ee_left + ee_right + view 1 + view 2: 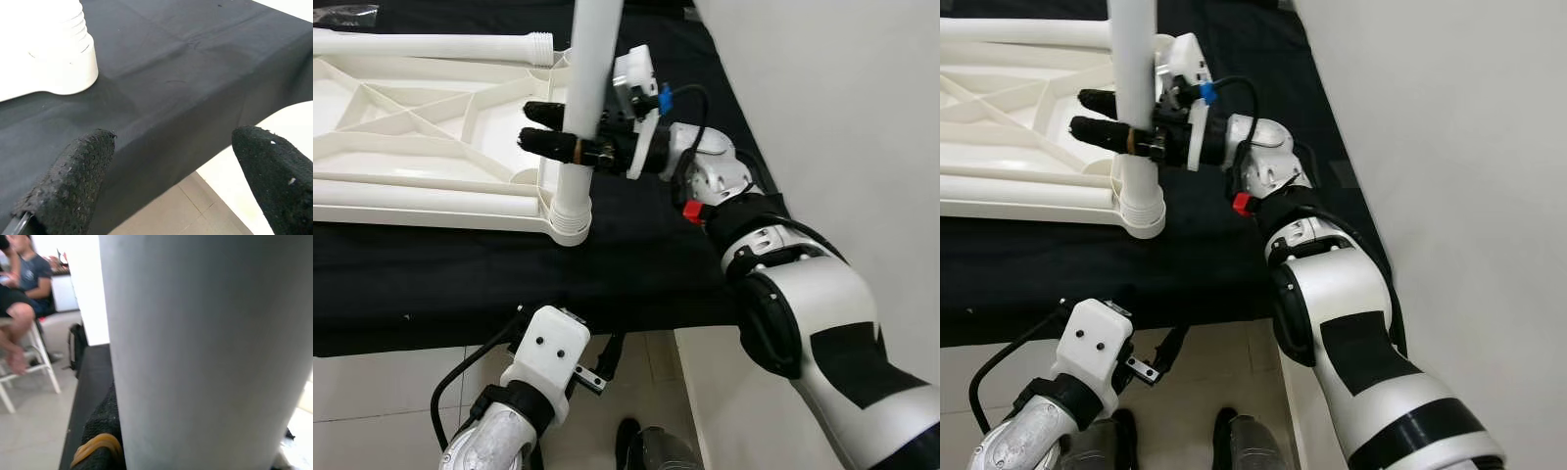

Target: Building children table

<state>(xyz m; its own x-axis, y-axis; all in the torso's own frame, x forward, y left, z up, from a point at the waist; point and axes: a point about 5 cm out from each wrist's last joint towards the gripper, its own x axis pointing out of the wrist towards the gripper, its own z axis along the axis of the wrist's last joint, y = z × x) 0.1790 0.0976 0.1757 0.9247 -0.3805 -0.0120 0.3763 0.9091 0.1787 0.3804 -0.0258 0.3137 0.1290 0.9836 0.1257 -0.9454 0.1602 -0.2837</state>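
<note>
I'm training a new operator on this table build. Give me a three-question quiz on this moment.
1. True or false: the right gripper is shut on the upright leg.
2. The upright leg stands in: A) a corner socket of the tabletop; B) the floor?
3. Fill in: the left gripper hangs open near the edge of the black ___.

Key: 1 true; 2 A; 3 cloth.

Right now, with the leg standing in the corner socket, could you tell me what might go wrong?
The right gripper alone holds the leg upright; if it is not fully seated in the socket, letting go could topple it. Twisting could also drag the tabletop across the black cloth, since the left gripper, open below the edge, braces nothing.
</note>
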